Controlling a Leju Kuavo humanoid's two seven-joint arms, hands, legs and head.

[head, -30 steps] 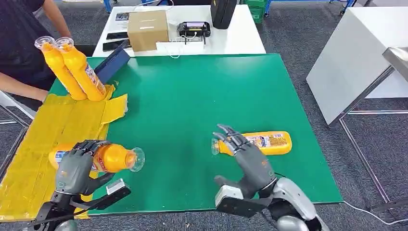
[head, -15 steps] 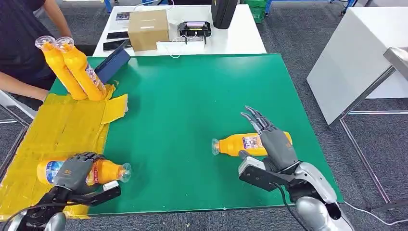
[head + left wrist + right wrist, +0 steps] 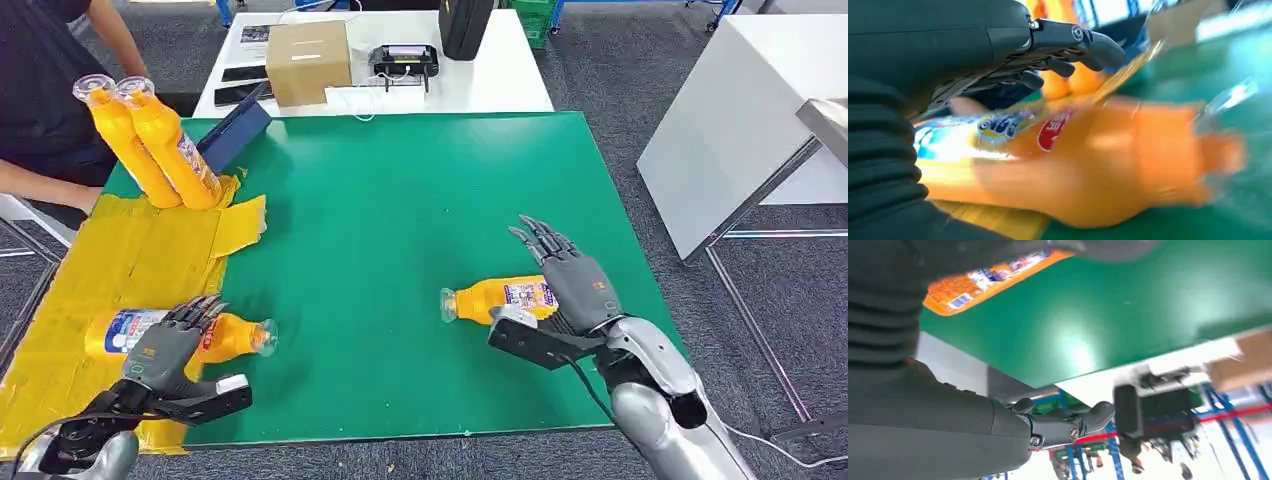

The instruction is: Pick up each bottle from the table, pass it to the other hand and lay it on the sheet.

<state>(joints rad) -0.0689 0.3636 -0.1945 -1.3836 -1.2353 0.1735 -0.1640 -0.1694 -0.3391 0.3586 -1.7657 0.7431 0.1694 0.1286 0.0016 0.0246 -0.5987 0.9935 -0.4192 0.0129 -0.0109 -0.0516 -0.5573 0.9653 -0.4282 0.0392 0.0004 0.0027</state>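
Note:
An orange bottle (image 3: 235,335) lies on its side at the near edge of the yellow sheet (image 3: 120,260), its cap end sticking out over the green table (image 3: 400,190). My left hand (image 3: 165,350) hovers over it with fingers stretched out, not gripping. The left wrist view shows the same bottle (image 3: 1088,165) under the straight fingers (image 3: 1068,42). A second orange bottle (image 3: 495,298) lies on the green mat at the right. My right hand (image 3: 575,285) is above its base end with fingers spread. That bottle's label (image 3: 988,275) appears in the right wrist view.
Two more orange bottles (image 3: 150,140) lean together at the far end of the sheet, next to a person (image 3: 40,90). A blue flat item (image 3: 235,130) lies at the table's far left. Behind stands a white table with a cardboard box (image 3: 307,60).
My left hand has brought its bottle down onto the sheet and let go, fingers now straight. My right hand moved right and forward, settling over the second bottle's base end.

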